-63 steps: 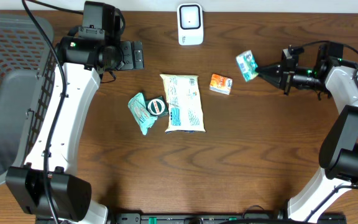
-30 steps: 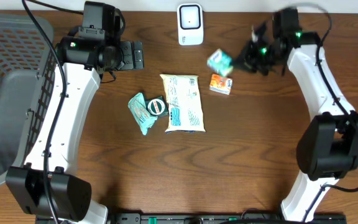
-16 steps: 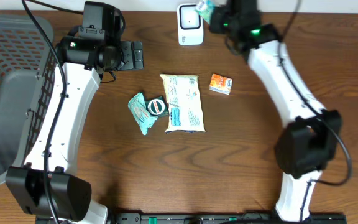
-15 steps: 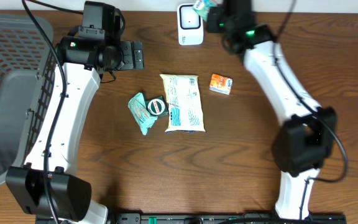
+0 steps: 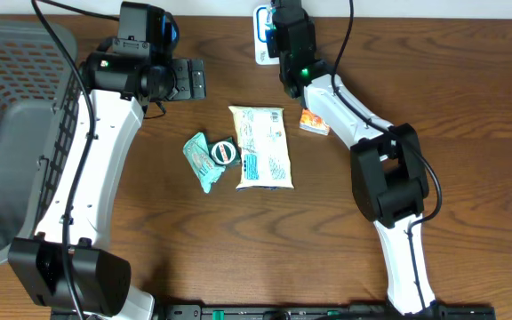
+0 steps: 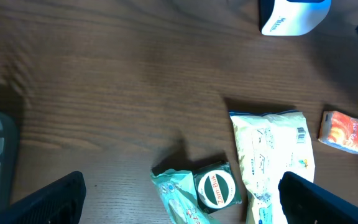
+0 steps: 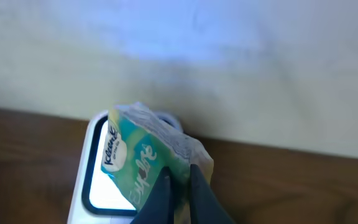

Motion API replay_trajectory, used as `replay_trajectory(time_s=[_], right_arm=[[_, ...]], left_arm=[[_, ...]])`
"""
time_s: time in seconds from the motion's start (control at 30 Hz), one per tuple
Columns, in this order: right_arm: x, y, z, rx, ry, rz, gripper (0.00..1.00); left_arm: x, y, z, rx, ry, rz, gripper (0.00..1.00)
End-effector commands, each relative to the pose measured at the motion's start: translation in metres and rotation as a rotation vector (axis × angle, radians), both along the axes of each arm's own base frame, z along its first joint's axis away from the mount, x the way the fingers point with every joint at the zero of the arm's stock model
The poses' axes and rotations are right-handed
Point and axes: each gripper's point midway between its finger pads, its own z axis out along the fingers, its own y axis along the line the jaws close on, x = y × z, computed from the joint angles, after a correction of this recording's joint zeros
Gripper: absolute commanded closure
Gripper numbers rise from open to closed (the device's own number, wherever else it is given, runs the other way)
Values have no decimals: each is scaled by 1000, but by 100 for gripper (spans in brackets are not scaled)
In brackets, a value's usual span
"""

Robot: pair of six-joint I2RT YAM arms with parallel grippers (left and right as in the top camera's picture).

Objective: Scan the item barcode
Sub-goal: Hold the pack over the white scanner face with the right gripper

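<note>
The tissue pack (image 7: 143, 155) is held up against the face of the scanner (image 7: 98, 186), at the top centre of the overhead view, presumably so its barcode meets the reading window; whether the code faces it I cannot tell. The right gripper (image 7: 178, 179) is pinched narrow on the pack's lower edge. The left gripper (image 5: 194, 78), upper left, gapes wide over the bench (image 5: 345, 231), holding nothing.

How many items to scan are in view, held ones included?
5: tissue pack in the right gripper at the scanner; white bag mid-table; teal pack and orange box on either side of it; square dark green packet touching the teal pack.
</note>
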Motion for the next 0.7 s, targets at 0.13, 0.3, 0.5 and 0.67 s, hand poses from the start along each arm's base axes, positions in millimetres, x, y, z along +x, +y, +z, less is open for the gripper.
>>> replay_trajectory(time_s=[0.13,0.3,0.5,0.67], right_arm=[[0,-3,14,-33,-29,-16,99],[-2,-2,15,-32,-20,-14,99],[-25,0,34,69,90,28,99],[-76,-20,50,207,324,33,99]], left_arm=[[0,2,6,3,-13,11,3],[0,2,6,3,-13,10,2],[0,2,6,3,-13,10,2],[0,2,6,3,-13,10,3]])
